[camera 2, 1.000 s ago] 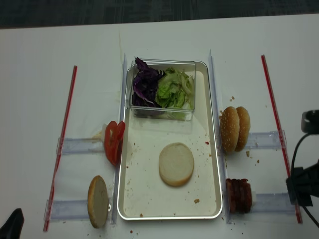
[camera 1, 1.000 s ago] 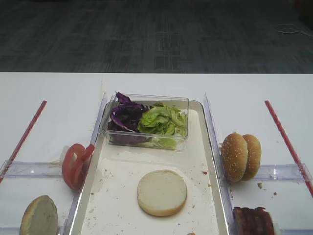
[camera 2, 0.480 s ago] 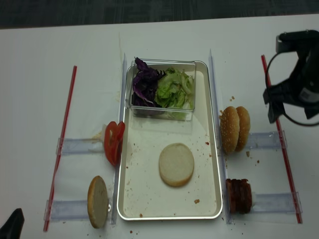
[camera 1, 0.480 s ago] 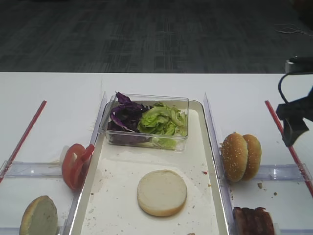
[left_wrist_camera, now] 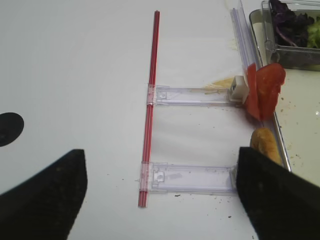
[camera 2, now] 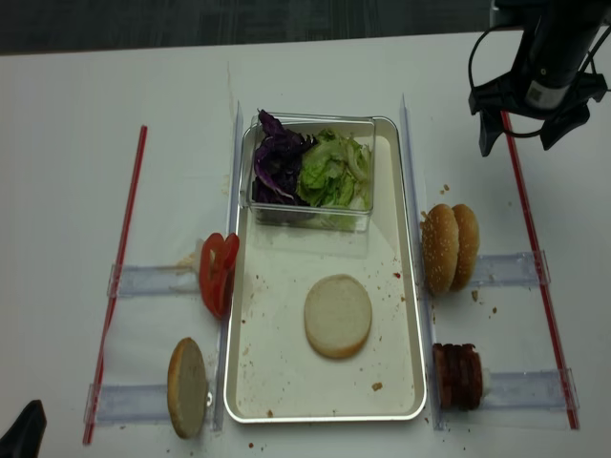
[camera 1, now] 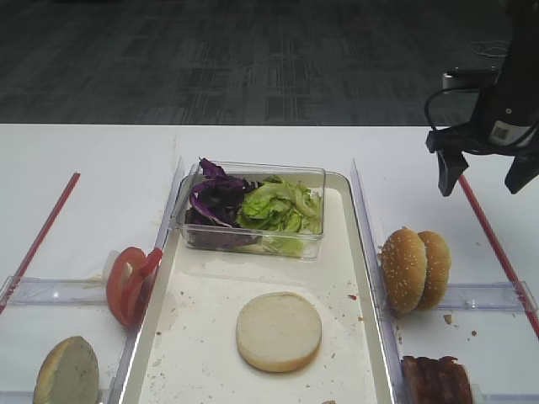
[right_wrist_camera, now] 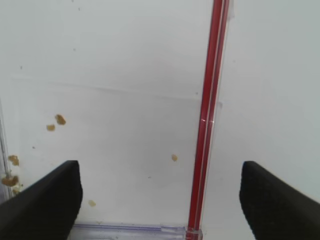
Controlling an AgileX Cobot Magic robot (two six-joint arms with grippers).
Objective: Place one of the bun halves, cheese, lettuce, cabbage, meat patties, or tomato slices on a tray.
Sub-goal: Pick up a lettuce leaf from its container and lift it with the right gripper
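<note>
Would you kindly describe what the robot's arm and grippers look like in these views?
The right gripper is matte black with two blunt fingers. A black cable loops beside its wrist, and a small white square label sits on the black body. In the wrist views each gripper shows as two rounded black fingertips. The left gripper looks equally plain black; its arm is out of view.

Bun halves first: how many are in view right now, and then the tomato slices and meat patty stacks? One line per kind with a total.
Bun halves: 4, one on the tray, two seeded on edge at right, one at lower left
Tomato slices: 2
Meat patty stacks: 1, patty count unclear
Total: 7
</note>
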